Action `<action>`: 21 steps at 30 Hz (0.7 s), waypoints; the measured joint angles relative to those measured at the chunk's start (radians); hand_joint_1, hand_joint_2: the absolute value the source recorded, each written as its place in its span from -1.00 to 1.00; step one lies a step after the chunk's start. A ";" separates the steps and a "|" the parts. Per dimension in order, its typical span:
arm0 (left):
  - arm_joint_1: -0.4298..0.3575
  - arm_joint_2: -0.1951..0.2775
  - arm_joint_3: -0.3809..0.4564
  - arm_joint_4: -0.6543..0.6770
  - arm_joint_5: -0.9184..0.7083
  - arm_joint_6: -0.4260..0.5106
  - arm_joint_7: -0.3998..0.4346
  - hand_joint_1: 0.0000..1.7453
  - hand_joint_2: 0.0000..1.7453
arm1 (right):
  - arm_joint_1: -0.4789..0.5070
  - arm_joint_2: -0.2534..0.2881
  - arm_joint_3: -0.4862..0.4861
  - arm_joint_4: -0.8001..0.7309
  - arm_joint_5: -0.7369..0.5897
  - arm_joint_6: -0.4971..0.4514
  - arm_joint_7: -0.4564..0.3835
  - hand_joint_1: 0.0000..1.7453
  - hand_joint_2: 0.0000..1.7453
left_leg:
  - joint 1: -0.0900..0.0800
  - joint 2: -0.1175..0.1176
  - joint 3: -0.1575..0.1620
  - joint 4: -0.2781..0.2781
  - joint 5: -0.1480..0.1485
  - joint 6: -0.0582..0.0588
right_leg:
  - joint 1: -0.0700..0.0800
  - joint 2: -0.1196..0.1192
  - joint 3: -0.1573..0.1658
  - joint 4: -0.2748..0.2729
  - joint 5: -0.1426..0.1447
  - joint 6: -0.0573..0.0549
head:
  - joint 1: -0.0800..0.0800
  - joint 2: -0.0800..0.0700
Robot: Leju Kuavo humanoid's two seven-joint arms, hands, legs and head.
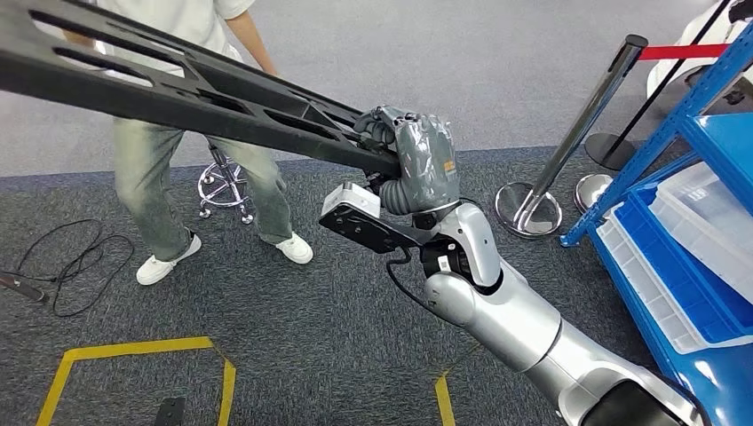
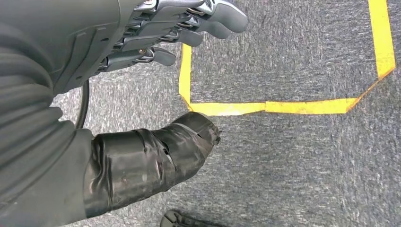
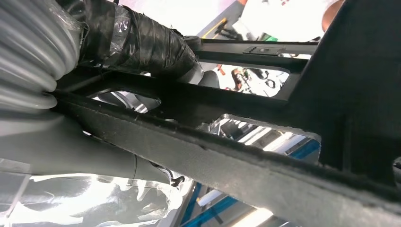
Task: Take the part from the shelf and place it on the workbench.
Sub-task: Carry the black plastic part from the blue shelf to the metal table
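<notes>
A long black frame-like part (image 1: 178,84) with slotted openings stretches from the upper left across the head view toward the middle. My right hand (image 1: 416,160) grips its near end, raised in front of me on the silver arm. In the right wrist view the part (image 3: 265,175) runs as a thick dark bar close to the camera, with my taped thumb (image 3: 142,42) wrapped over one of its rails. My left hand (image 2: 156,61) hangs over the grey carpet, holding nothing, its fingers (image 2: 198,23) loosely curled and apart from the thumb (image 2: 156,156).
A person (image 1: 191,151) in jeans and white shoes stands just behind the part beside a chrome stool base (image 1: 222,186). A blue shelf (image 1: 693,213) with clear bins is at right, stanchion posts (image 1: 568,151) near it. Yellow tape (image 1: 133,351) marks the carpet; cables (image 1: 67,262) lie at left.
</notes>
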State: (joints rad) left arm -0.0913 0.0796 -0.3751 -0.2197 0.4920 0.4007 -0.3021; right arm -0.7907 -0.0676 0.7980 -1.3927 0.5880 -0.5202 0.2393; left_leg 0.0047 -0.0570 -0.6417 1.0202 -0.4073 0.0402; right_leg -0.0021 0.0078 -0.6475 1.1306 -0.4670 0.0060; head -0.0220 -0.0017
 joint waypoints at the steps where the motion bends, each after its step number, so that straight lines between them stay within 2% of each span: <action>1: 0.000 0.000 -0.001 0.000 0.000 -0.003 -0.001 -1.00 1.00 | -0.001 0.000 0.000 -0.002 -0.001 0.000 0.000 1.00 1.00 | 0.000 -0.005 -0.002 0.003 -0.001 -0.003 | 0.002 0.005 0.022 -0.055 0.021 -0.004 | 0.000 0.000; 2: 0.000 0.000 -0.001 0.000 -0.001 -0.009 -0.001 -1.00 1.00 | -0.001 0.000 0.000 -0.004 -0.001 0.000 0.000 1.00 1.00 | 0.000 -0.008 -0.005 0.005 -0.002 -0.008 | 0.004 0.009 0.034 -0.085 0.030 -0.007 | 0.000 0.000; 4: 0.002 0.001 -0.002 0.000 0.000 -0.023 -0.003 -1.00 1.00 | -0.001 -0.001 -0.001 -0.007 -0.002 0.000 0.000 1.00 1.00 | 0.001 -0.013 -0.008 0.003 -0.001 -0.019 | 0.005 0.009 0.038 -0.099 0.031 -0.010 | 0.000 0.000; 6: 0.004 0.002 -0.003 0.000 0.000 -0.030 -0.006 -1.00 1.00 | -0.001 -0.002 -0.001 -0.009 -0.002 0.001 0.000 1.00 1.00 | 0.002 -0.003 -0.013 0.015 -0.011 -0.028 | 0.001 0.005 0.046 -0.110 0.038 -0.019 | -0.001 0.000; 8: 0.002 0.004 -0.004 0.000 0.000 -0.027 -0.009 -1.00 1.00 | -0.002 -0.001 -0.001 -0.013 -0.002 0.002 0.000 1.00 1.00 | 0.004 0.023 -0.049 0.093 -0.056 -0.038 | -0.004 -0.002 0.053 -0.119 0.043 -0.027 | -0.003 0.000; 10: 0.000 0.007 -0.006 0.000 0.000 -0.024 -0.010 -1.00 1.00 | 0.000 -0.002 -0.001 -0.014 -0.003 0.002 0.000 1.00 1.00 | 0.008 0.041 -0.112 0.223 -0.115 -0.048 | -0.004 -0.008 0.053 -0.120 0.043 -0.031 | -0.005 0.000; 11: 0.000 0.008 -0.006 0.000 0.001 -0.024 -0.011 -1.00 1.00 | 0.002 -0.002 -0.001 -0.014 -0.003 0.002 0.000 1.00 1.00 | 0.011 0.044 -0.135 0.266 -0.127 -0.053 | -0.005 -0.011 0.053 -0.119 0.042 -0.030 | -0.005 0.000; 12: 0.001 0.008 -0.007 0.000 0.001 -0.023 -0.011 -1.00 1.00 | 0.004 -0.003 -0.001 -0.014 -0.003 0.003 0.000 1.00 1.00 | 0.014 0.047 -0.139 0.276 -0.122 -0.057 | -0.005 -0.013 0.053 -0.118 0.041 -0.029 | -0.005 0.000; 13: 0.002 0.008 -0.007 0.000 0.001 -0.023 -0.011 -1.00 1.00 | 0.006 -0.003 -0.001 -0.014 -0.003 0.003 0.000 1.00 1.00 | 0.018 0.050 -0.122 0.243 -0.098 -0.060 | -0.006 -0.015 0.052 -0.115 0.039 -0.027 | -0.005 0.000; 15: 0.000 0.008 -0.008 0.000 0.002 -0.023 -0.011 -1.00 1.00 | 0.006 -0.004 -0.001 -0.014 -0.003 0.003 0.000 1.00 1.00 | 0.023 0.059 -0.047 0.110 -0.042 -0.064 | -0.008 -0.017 0.052 -0.106 0.033 -0.017 | -0.005 0.000; 16: -0.001 0.009 -0.008 0.000 0.002 -0.023 -0.011 -1.00 1.00 | 0.006 -0.004 -0.002 -0.015 -0.003 0.003 0.000 1.00 1.00 | 0.022 0.060 -0.017 0.054 -0.027 -0.061 | -0.007 -0.018 0.051 -0.101 0.028 -0.011 | -0.005 0.000; 17: -0.002 0.009 -0.008 0.000 0.001 -0.023 -0.012 -1.00 1.00 | 0.005 -0.004 -0.002 -0.016 -0.003 0.003 0.000 1.00 1.00 | 0.020 0.061 0.000 0.024 -0.023 -0.055 | -0.005 -0.019 0.050 -0.098 0.026 -0.005 | -0.004 0.000; 21: -0.001 0.009 -0.008 0.000 0.001 -0.030 -0.013 -1.00 1.00 | 0.005 -0.007 -0.003 -0.021 -0.002 0.007 0.000 1.00 1.00 | 0.016 0.052 0.006 0.013 -0.028 -0.024 | -0.004 -0.021 0.045 -0.091 0.013 0.018 | -0.001 0.000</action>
State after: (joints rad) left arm -0.0926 0.0885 -0.3836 -0.2197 0.4934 0.3708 -0.3156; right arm -0.7857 -0.0748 0.7946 -1.4132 0.5861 -0.5132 0.2396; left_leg 0.0205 -0.0052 -0.6359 1.0328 -0.4356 0.0167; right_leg -0.0061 -0.0131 -0.6024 1.0392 -0.4537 0.0243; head -0.0225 -0.0018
